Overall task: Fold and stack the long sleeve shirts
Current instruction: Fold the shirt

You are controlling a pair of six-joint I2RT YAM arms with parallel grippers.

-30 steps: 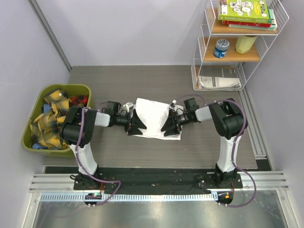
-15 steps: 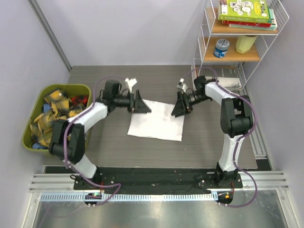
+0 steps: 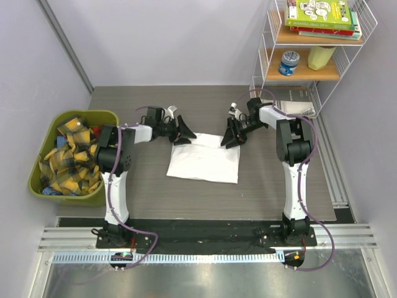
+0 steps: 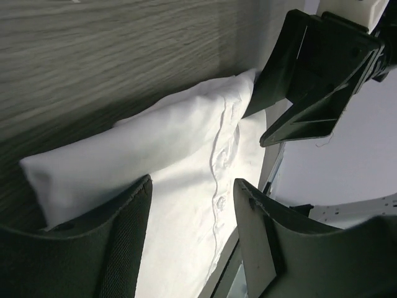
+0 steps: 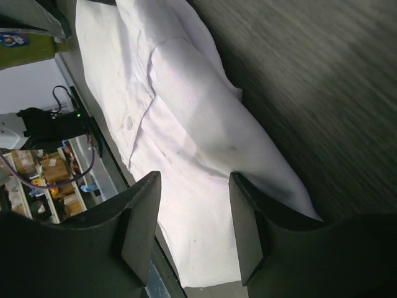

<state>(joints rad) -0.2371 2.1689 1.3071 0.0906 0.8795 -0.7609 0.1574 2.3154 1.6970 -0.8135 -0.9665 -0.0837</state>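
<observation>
The long sleeve shirt (image 3: 203, 162) now lies flat mid-table as a folded white rectangle, where a second ago it was bunched up between my arms. The left gripper (image 3: 187, 135) and right gripper (image 3: 229, 138) have shifted to its far corners, jaws part-open astride the edge, so I judge another fold is coming. The green bin (image 3: 99, 113) at left holds plaid cloths (image 3: 65, 164).

1. From above, the left end effector (image 3: 184, 132) and the right end effector (image 3: 232, 134) cover the far corners of the long sleeve shirt (image 3: 203, 162), so you cannot see the cloth beneath them.
2. In both wrist views the shirt runs past the picture's edge, and the fingers (image 4: 111, 248) are cut off at the bottom.
3. The table (image 5: 322, 74) is blurred in your right wrist view.
4. The tin (image 3: 289, 63) has a label too small to read.
</observation>
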